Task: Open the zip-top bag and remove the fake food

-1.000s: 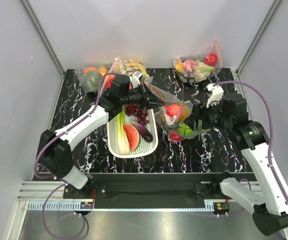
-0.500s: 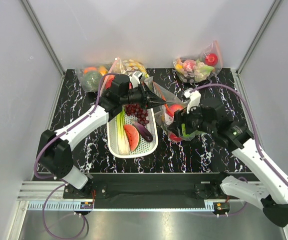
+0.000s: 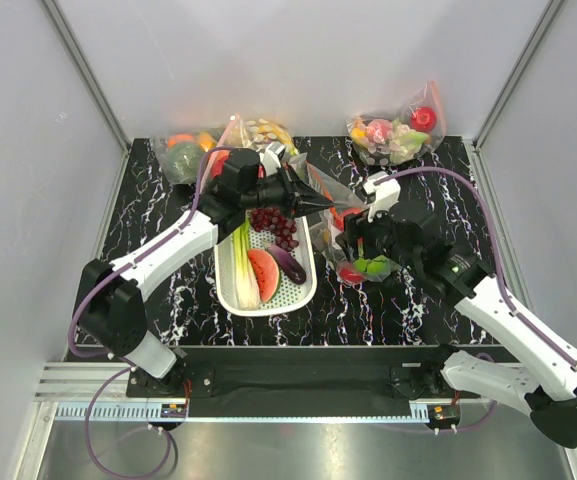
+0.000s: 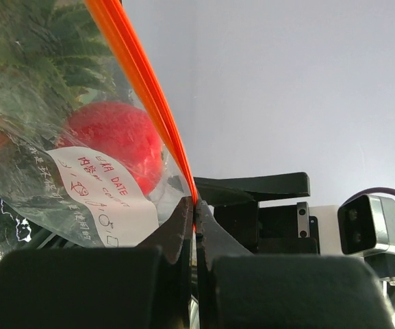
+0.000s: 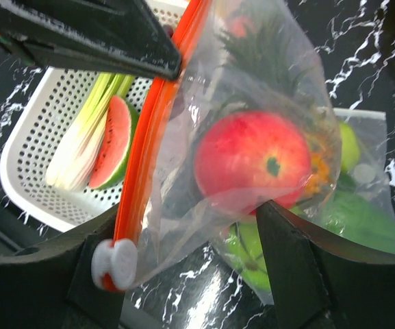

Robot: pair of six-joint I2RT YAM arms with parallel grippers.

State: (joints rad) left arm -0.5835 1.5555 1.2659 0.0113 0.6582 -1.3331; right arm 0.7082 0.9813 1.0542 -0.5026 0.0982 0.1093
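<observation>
The left gripper [image 3: 318, 204] is pinched tight on the orange-red strip of the zip-top bag [image 5: 252, 82], which stretches away from its tips over the counter [image 3: 368, 310] (black marble veined white, boxed in by pale walls [image 3: 298, 60]). The right gripper [image 5: 190, 267] stands wide, one finger on either side of the bag's lower end. The fake food [image 5: 252, 164], a red fruit foremost, sits inside just ahead of it. A white perforated tray [image 5: 26, 161] lies past the bag.
</observation>
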